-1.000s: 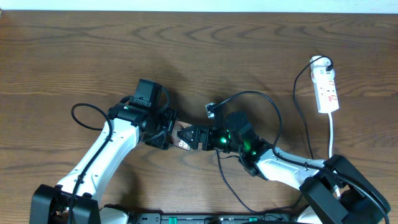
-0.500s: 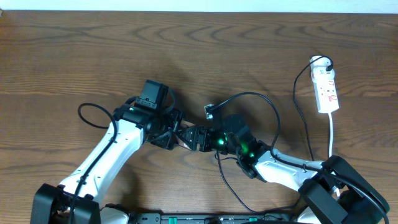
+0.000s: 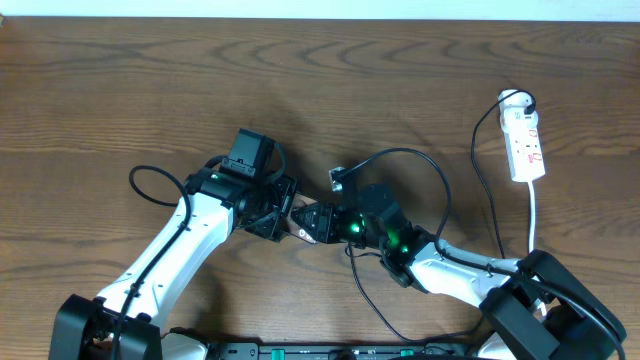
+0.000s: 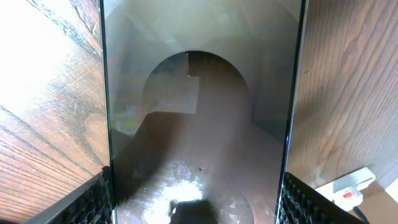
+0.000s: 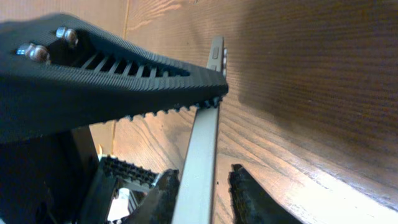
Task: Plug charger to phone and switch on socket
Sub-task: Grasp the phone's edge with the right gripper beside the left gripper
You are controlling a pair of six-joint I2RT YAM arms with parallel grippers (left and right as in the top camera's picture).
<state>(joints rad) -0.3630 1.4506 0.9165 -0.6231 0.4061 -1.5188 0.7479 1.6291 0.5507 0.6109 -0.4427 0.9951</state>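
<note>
Looks like a robotics lab bench: dark wood-grain table (image 3: 120,90) seen from straight above, white left arm (image 3: 165,255) and right arm (image 3: 455,270) rising from a black rail (image 3: 330,352) at 6 o'clock, white socket (image 3: 526,145) at 2 o'clock, pale wall (image 3: 320,8) along 12 o'clock.

Both phone (image 4: 199,124) ends off-frame (left wrist view)

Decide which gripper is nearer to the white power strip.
Right, narrowly. Both meet at the phone, far from the power strip; the right gripper is on the strip's side, the left gripper beyond it.
</note>
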